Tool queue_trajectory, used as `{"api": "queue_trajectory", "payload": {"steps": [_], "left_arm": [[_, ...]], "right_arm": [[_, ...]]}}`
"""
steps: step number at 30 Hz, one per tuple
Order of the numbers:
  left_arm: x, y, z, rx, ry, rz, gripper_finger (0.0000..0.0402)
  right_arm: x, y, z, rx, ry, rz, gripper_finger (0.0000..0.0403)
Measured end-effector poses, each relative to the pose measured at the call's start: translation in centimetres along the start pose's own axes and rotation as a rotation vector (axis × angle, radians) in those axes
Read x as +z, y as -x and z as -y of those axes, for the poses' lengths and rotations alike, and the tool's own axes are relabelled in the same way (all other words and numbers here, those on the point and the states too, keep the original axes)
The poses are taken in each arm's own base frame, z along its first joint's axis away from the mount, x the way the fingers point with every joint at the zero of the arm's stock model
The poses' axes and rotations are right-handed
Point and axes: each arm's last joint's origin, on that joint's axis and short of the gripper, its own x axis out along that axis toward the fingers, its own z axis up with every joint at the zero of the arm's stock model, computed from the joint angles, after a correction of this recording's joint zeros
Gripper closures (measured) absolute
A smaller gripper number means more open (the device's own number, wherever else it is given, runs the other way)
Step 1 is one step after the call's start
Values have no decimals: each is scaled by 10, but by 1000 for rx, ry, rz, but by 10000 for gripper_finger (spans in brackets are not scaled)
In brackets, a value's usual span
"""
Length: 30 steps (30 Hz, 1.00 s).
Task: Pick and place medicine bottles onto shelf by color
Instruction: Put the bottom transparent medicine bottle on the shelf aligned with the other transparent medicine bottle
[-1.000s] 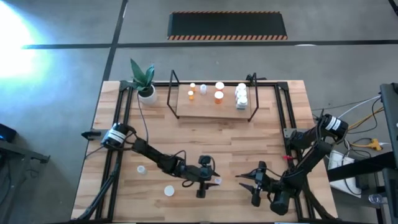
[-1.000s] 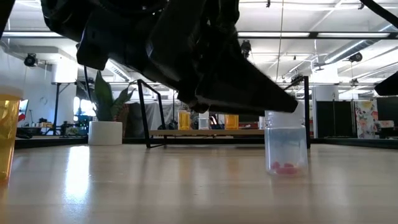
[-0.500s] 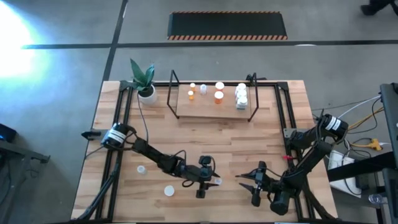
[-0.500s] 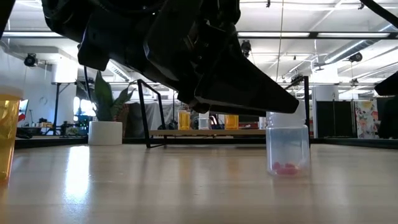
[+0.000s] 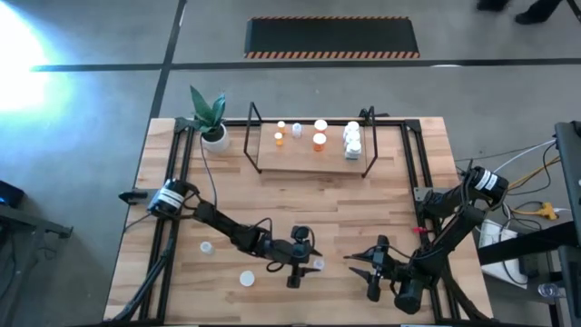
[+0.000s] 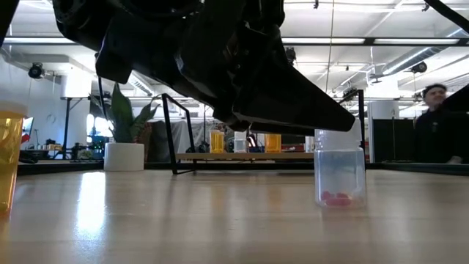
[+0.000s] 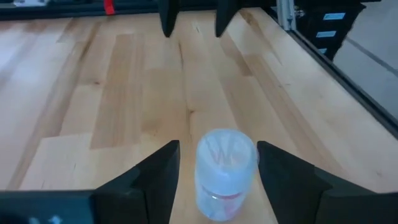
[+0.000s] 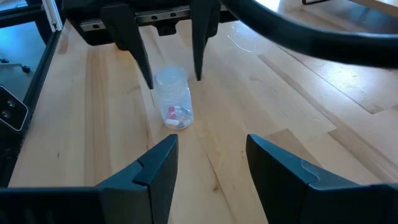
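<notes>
A clear bluish bottle with a white cap and pink pills stands upright on its base on the tabletop near the front edge. It also shows in the low view. My left gripper is open, with one finger on each side of this bottle and a gap showing on both sides. My right gripper is open and empty, just right of the bottle, pointing toward it. The shelf at the far middle holds several orange and white bottles.
Two more bottles stand at the front left; an orange one shows at the low view's left edge. A white pot with a plant stands left of the shelf. A person is in the room behind.
</notes>
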Motion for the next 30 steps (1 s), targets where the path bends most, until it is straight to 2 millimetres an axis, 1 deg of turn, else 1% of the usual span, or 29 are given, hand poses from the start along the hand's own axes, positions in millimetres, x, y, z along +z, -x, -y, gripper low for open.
{"api": "queue_trajectory", "payload": {"steps": [5,10,13,21,26,30], "left_arm": [[3,0,0,5,0,27,204],[-8,-6,0,2,-3,12,204],[-9,-8,0,1,-2,10,204],[-7,-8,0,-2,-4,20,208],[-7,-8,0,-2,-17,19,234],[-3,-6,1,-3,-15,27,273]], "right_arm": [[0,0,0,0,0,0,223],[0,0,0,0,-1,0,223],[0,0,0,0,0,0,223],[0,0,0,0,-1,0,223],[0,0,0,0,-1,0,223],[0,0,0,0,-1,0,223]]}}
